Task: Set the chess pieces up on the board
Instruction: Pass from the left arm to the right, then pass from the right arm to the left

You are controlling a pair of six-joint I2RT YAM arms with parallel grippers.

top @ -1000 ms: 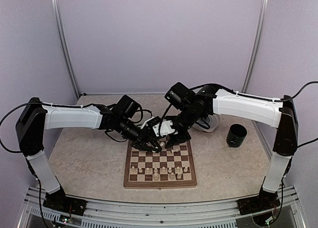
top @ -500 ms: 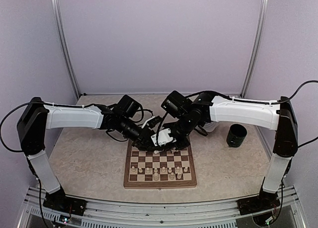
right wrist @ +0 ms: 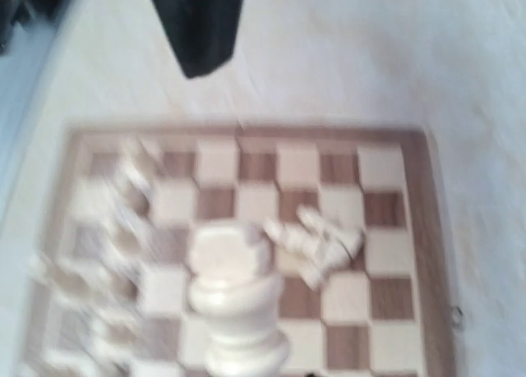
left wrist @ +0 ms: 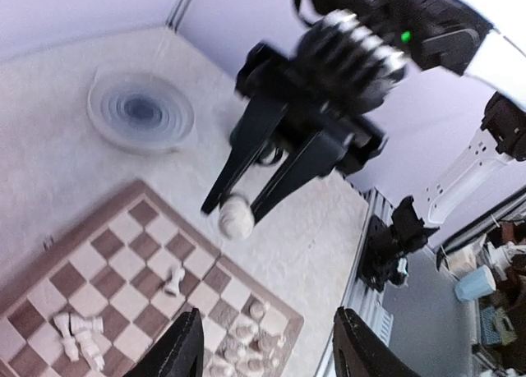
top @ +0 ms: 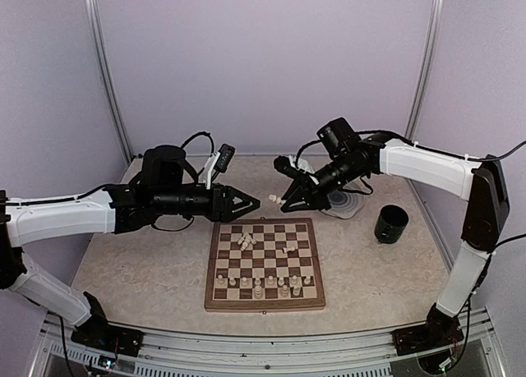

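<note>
Your table [top: 148,262] was pale mottled stone, closed in by lilac walls [top: 263,65]. Your right pincer [top: 280,199] was clamped on one cream chess piece [left wrist: 236,218], raised above the far side of the board [top: 265,229], with the piece poking out past its fingertips. Your left pincer [top: 253,201] faced it, tips near but apart, jaws spread with nothing between them.

The board lay below both pincers and nearer you. A small heap of toppled pieces [top: 246,241] sat under the left pincer's side, and one or two more fallen ones [top: 288,250] lay nearer the right pincer. The standing pieces [top: 263,285] lined the two rows closest to you.

Behind the right pincer sat a round grey-ringed plate [left wrist: 141,112]. Well apart to that pincer's right stood a dark cup [top: 391,223], and I could not make out its inside.
</note>
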